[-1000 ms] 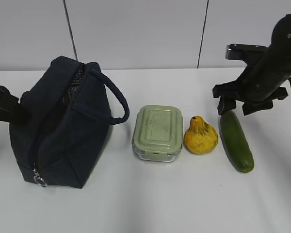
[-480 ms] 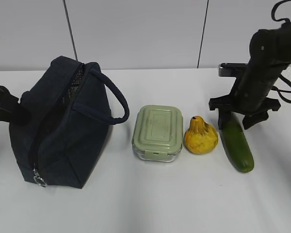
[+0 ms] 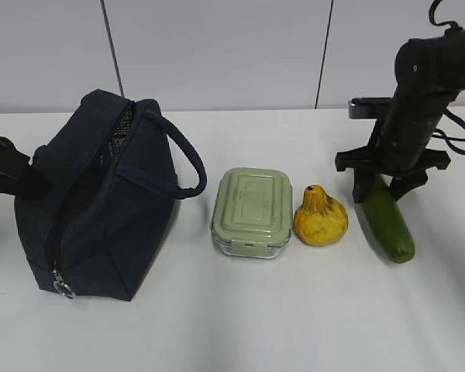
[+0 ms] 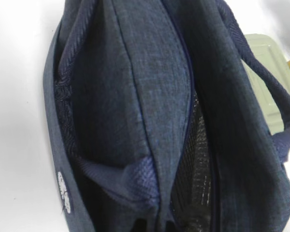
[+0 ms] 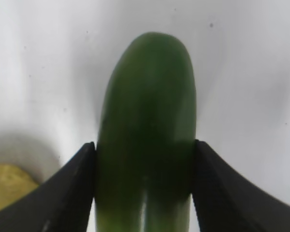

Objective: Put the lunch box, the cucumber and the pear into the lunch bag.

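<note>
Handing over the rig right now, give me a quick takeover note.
Right end effector: shut on the cucumber near its far end; far tip looks raised.
Left end effector: sits against the lunch bag, which stands unzipped on the left.
Lunch box and pear sit side by side on the table.
Nothing bagged yet; all three items remain.

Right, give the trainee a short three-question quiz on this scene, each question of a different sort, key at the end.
1. True or false: the right gripper has its fingers on both sides of the cucumber.
2. Which item lies nearest the lunch bag? A) pear B) lunch box C) cucumber
3. Fill in: the lunch bag's top zipper is ____.

Key: 1 true. 2 B. 3 open, with mesh lining visible through the gap.
</note>
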You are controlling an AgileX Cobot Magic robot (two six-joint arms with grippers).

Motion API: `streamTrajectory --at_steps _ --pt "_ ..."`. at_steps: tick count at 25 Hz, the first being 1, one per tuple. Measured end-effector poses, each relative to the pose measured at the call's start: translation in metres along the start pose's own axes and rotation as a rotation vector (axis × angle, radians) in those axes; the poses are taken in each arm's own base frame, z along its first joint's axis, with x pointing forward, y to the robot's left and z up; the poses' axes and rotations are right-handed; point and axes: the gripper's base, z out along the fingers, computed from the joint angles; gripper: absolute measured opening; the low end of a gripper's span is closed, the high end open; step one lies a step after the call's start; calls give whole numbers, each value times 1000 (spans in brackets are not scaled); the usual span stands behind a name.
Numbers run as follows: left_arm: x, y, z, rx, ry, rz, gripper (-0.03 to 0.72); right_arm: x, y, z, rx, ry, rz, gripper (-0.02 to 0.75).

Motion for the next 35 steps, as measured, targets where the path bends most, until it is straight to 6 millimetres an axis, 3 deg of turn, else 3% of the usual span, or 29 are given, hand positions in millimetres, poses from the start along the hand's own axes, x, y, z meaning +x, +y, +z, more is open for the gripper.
streamTrajectory --at_steps 3,7,8,9,12,20,23,26,35 --pt "0 0 0 0 0 0 3 -13 1 -31 -10 -85 1 421" --pt "-1 0 0 -5 -6 1 3 -27 16 -102 -182 -211 9 421" --pt "-1 1 0 -8 -10 1 3 -28 19 -110 -224 -218 14 421" --pt "-1 1 0 -10 -13 1 3 -26 33 -125 -336 -230 -1 421" --pt "-2 1 0 -13 -17 1 3 -20 71 -145 -545 -238 -35 421" --pt "-2 1 0 -12 -21 -2 3 10 192 -173 -853 -367 -109 421" --pt "-2 1 0 -8 -25 -7 3 19 223 -175 -925 -417 -88 421" --pt "-3 0 0 1 -32 -18 3 22 242 -164 -980 -409 -74 421" --pt "-3 -1 0 8 -30 -23 3 17 260 -105 -994 -340 -47 421"
